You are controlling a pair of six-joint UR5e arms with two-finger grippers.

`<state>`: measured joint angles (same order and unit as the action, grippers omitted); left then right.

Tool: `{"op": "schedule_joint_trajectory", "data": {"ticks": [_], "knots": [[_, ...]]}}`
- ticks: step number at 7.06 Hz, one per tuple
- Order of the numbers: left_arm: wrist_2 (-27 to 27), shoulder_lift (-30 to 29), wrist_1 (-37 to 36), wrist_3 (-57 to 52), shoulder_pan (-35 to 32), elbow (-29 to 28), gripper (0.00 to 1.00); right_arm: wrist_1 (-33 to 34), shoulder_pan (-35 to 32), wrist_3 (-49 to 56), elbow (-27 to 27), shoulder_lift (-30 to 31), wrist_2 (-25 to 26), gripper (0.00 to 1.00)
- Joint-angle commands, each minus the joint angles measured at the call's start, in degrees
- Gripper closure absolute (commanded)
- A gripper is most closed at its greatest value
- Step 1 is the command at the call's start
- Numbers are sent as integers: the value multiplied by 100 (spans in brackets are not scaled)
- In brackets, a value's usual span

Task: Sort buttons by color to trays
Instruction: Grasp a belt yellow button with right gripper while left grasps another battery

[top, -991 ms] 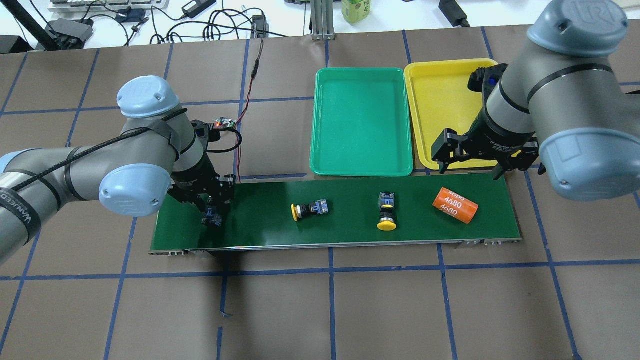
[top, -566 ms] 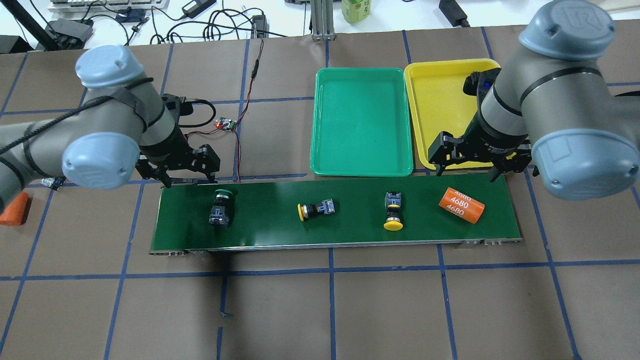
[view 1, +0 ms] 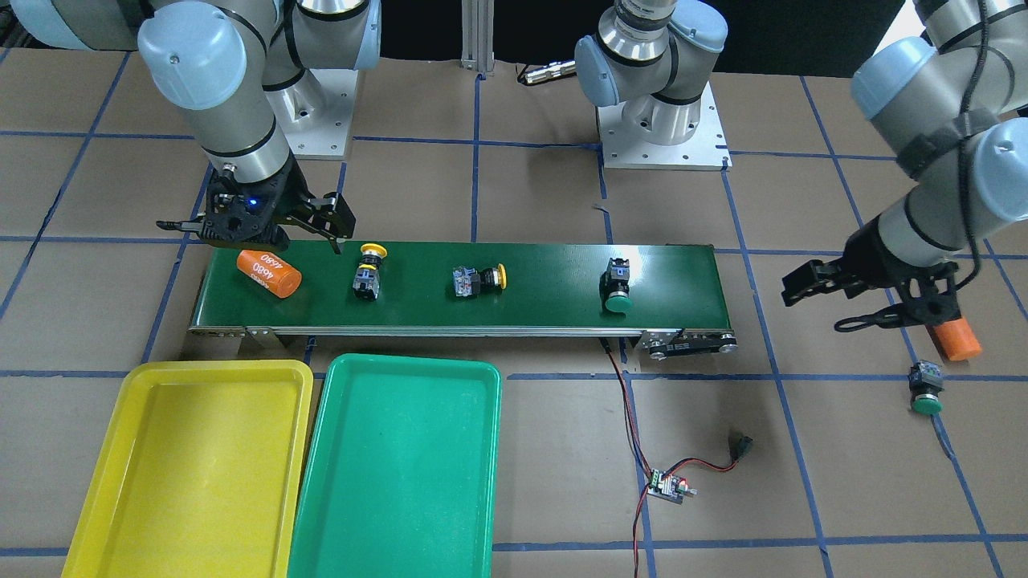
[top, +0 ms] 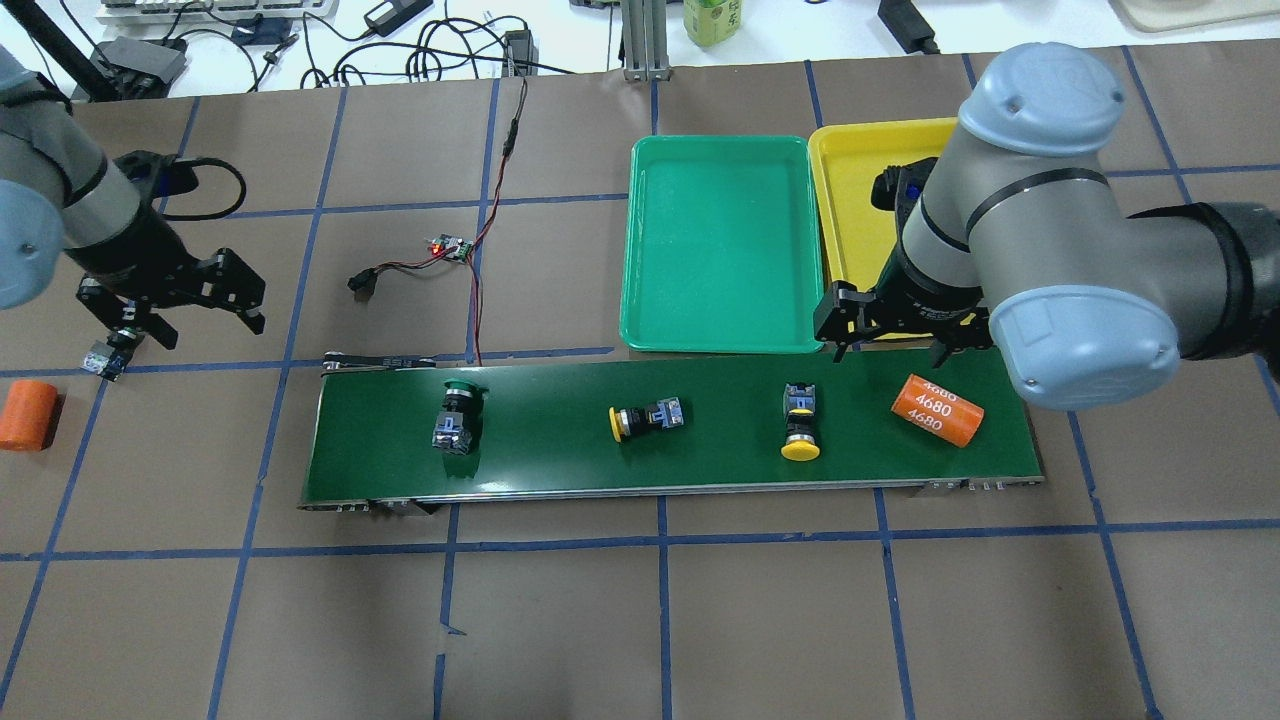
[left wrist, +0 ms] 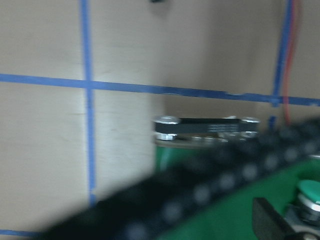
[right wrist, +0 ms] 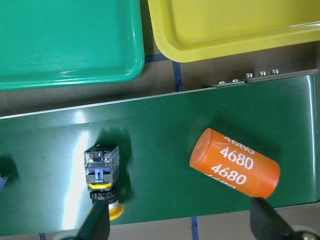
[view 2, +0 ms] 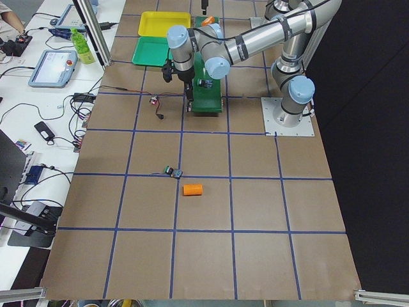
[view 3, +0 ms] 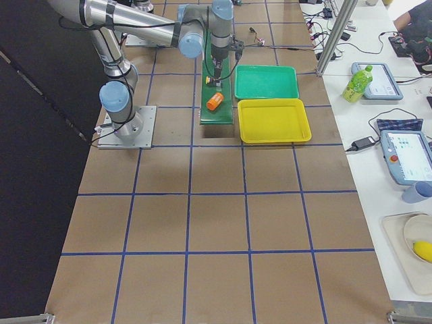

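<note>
A long dark-green belt (top: 560, 450) runs across a brown table (top: 660, 620) gridded with blue tape. Seen from behind the robot, a green tray (top: 722, 240) and a yellow tray (top: 850, 220) sit side by side just past the belt's far edge, along its right half, with their rims almost touching.

All four buttons lie outside the trays. Three rest on the belt, well apart:
- A green button (top: 458, 415) sits near the left end, its cap toward the far edge.
- A middle yellow button (top: 645, 418) lies on its side, its cap pointing left.
- A right yellow button (top: 800, 430) has its cap close to the near edge.

An orange cylinder (top: 937, 410) marked 4680 lies near the belt's right end.

The right gripper (top: 890, 352) hangs over the belt's far edge, between the right yellow button and the cylinder. Its fingers are spread wide and hold nothing. The left gripper (top: 210, 328) is off the belt, over bare table beyond its left end, fingers likewise spread and empty.

Near the left gripper lies a stray green button (top: 105, 358), and further left a second cylinder (top: 28, 414). A small circuit board (top: 450, 247) with red wire sits on the table between the left gripper and the green tray.
</note>
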<state>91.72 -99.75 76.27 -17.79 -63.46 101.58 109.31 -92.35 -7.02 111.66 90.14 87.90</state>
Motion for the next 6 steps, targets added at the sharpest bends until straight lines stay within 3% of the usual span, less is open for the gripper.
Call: {"op": "schedule_joint_trajectory", "data": {"ticks": [1, 4, 6], "knots": [[39, -367, -652, -1012, 1069, -59, 0, 204, -256, -1, 40, -330, -1, 0], [110, -1228, -1000, -2199, 2019, -619, 0, 275, -301, -79, 136, -672, -18, 0], [284, -1773, -1304, -2368, 2180, -902, 0, 362, -301, -97, 136, -1041, -9, 1]]}}
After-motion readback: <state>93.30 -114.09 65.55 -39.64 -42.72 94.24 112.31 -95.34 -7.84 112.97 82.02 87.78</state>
